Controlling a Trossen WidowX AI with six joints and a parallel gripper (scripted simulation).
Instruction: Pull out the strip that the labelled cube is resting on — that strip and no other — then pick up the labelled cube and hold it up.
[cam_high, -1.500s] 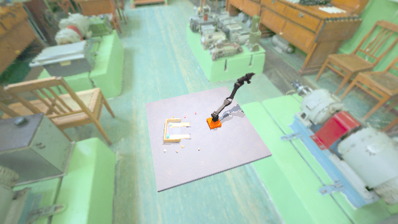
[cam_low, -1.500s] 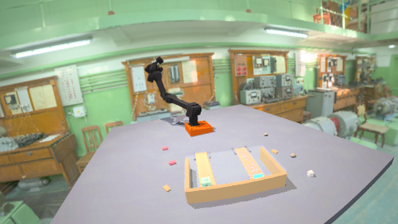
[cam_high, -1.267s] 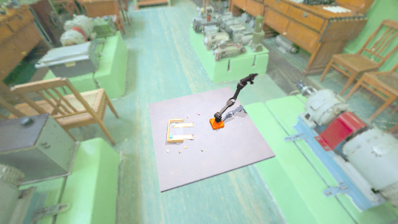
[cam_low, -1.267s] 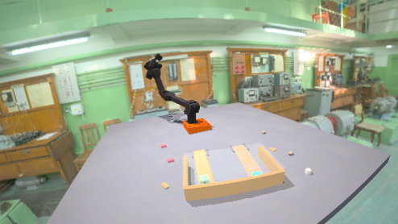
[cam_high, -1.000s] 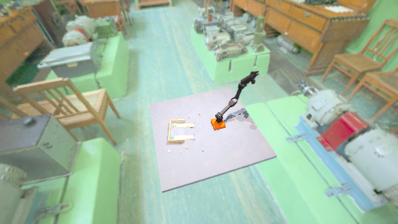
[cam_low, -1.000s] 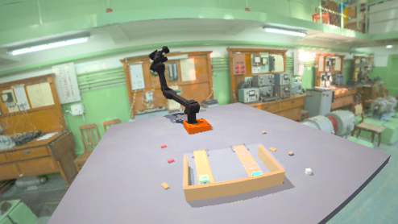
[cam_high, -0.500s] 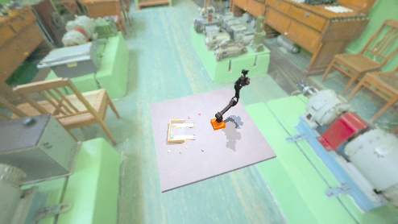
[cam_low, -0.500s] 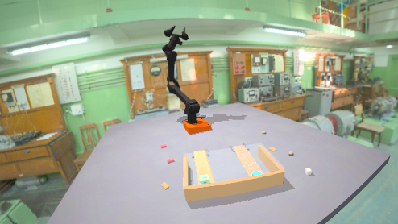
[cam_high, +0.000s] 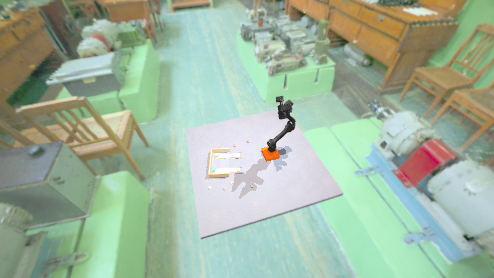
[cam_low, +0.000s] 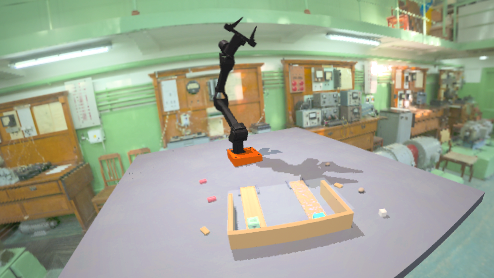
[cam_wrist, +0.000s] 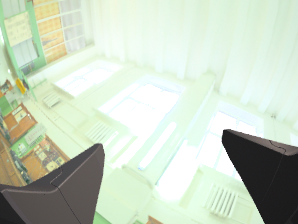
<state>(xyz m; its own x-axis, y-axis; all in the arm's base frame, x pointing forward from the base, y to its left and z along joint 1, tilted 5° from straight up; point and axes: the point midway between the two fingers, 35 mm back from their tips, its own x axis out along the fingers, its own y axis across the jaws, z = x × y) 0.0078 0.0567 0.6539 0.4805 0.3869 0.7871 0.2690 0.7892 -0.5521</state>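
Nothing of the task was done — the hand (cam_low: 242, 32) stood released and empty, raised high above the arm's base, while both cubes (cam_low: 253, 222) sat on their strips (cam_low: 250, 200) inside the wooden tray (cam_low: 290, 233) on the worktop (cam_low: 150, 225) — label unreadable.

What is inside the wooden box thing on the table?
Inside the open-fronted wooden frame lie two tan strips. A small green cube rests on the left strip, a teal cube on the right one. Any label on either cube is too small to see.
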